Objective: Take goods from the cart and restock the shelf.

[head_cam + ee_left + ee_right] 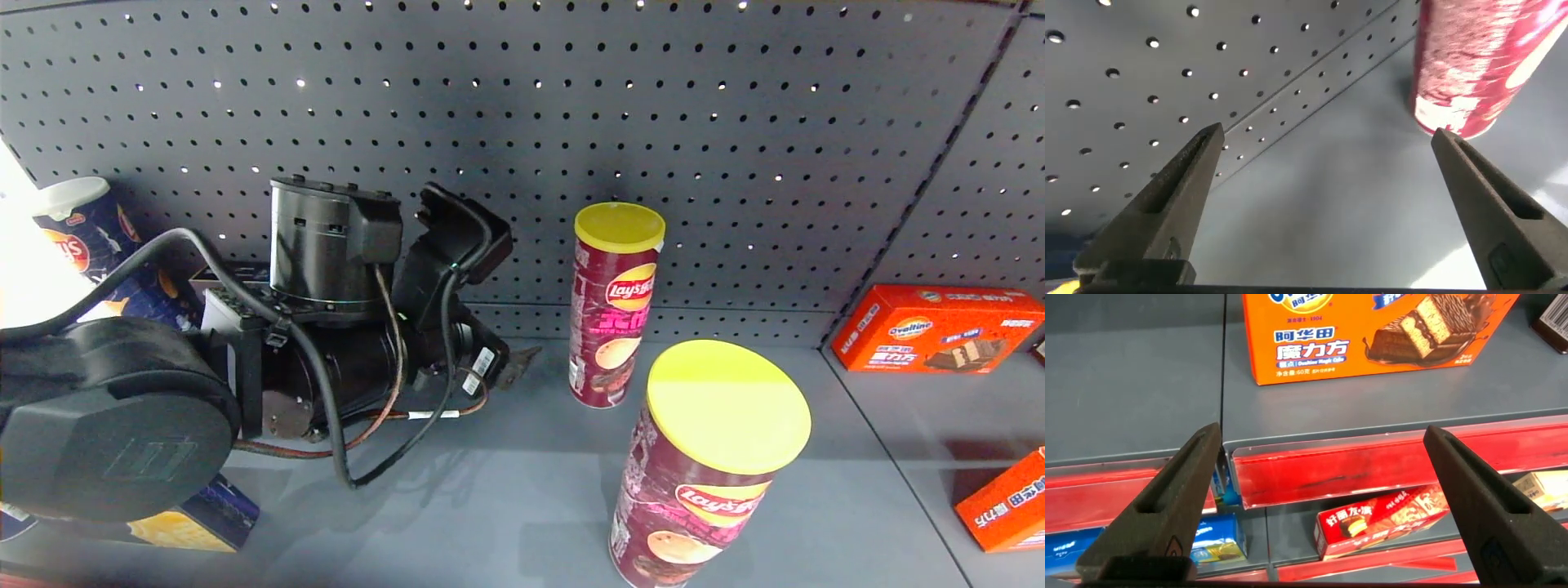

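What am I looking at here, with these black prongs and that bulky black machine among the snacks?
It is a two-armed robot. The wide picture comes from a camera on its head: its left arm lies over a grey shelf beside a rear can and a near can, both upright maroon chip tubes with yellow lids. The other two pictures come from cameras on its wrists; the prongs are gripper fingers. The left gripper is open and empty, the rear can just ahead. The right gripper, also open and empty, faces an orange box.
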`<state>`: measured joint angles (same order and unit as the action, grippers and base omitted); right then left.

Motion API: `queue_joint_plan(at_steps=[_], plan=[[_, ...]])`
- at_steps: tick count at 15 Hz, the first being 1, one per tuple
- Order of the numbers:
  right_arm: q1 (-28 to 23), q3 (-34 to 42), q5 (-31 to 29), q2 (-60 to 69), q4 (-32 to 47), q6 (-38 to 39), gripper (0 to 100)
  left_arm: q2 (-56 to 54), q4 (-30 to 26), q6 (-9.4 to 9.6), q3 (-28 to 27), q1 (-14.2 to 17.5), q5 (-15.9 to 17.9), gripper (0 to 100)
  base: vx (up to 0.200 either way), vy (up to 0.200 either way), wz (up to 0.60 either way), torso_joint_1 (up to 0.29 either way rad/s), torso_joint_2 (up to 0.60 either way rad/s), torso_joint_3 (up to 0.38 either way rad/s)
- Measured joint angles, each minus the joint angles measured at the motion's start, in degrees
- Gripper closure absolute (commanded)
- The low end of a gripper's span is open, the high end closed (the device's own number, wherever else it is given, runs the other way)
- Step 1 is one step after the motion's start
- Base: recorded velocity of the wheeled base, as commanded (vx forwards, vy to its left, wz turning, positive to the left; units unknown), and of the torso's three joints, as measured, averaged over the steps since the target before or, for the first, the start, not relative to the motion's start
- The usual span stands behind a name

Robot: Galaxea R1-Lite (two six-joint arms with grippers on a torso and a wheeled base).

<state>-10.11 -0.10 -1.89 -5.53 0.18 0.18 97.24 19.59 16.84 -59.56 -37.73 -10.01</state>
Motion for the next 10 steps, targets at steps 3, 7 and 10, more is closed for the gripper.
queue_joint_plan(at_steps=[3,7,10], plan=[[0.0,0.0,0.0,0.0,0.0,0.0,0,-0.4,0.0,-0.37,0.0,-1.0,-1.2,0,0.0,0.0,0.0,0.0,0.0,0.0],[0.0,0.0,0.0,0.0,0.0,0.0,0,-1.9,-0.1,-0.33,1.7,-1.1,-1.1,0,0.0,0.0,0.0,0.0,0.0,0.0],[0.0,0.0,0.0,0.0,0.0,0.0,0,-5.3,-0.2,0.23,2.4,-1.7,-1.2,0,0.0,0.0,0.0,0.0,0.0,0.0]])
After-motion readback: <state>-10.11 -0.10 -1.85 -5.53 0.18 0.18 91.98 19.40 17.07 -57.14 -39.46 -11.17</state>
